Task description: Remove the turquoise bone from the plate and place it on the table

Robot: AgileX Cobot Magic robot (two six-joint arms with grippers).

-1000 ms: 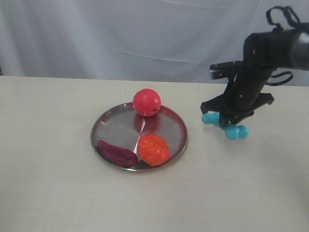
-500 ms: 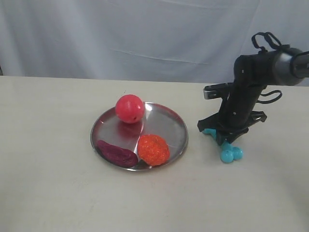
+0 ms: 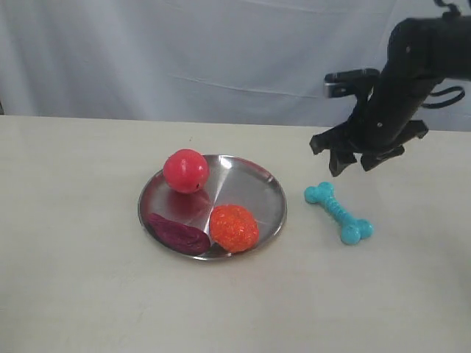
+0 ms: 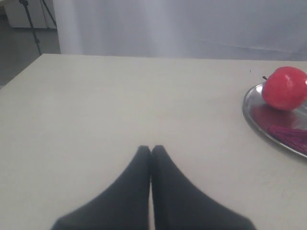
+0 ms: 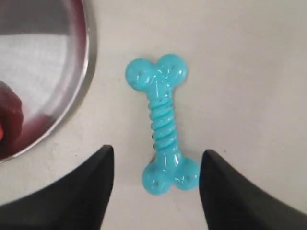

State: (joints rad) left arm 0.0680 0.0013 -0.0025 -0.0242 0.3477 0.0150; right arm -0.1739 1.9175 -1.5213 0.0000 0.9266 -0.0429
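Note:
The turquoise bone [image 3: 339,212] [image 5: 163,123] lies flat on the beige table [image 3: 73,294], just right of the silver plate [image 3: 266,193] [image 5: 84,57] and not touching it. My right gripper [image 3: 356,159] [image 5: 157,155] hangs open above the bone, its two black fingers spread wide with nothing between them. My left gripper [image 4: 150,149] is shut and empty, low over bare table to the left of the plate [image 4: 251,113]; it does not show in the exterior view.
On the plate sit a red ball [image 3: 185,170] [image 4: 284,88], a spiky orange ball [image 3: 234,227] and a dark purple piece [image 3: 176,232]. A pale curtain [image 3: 184,51] hangs behind the table's far edge.
My right gripper lowered the bone to the table, let go of it and rose open. The red ball rolled left along the plate's far rim.

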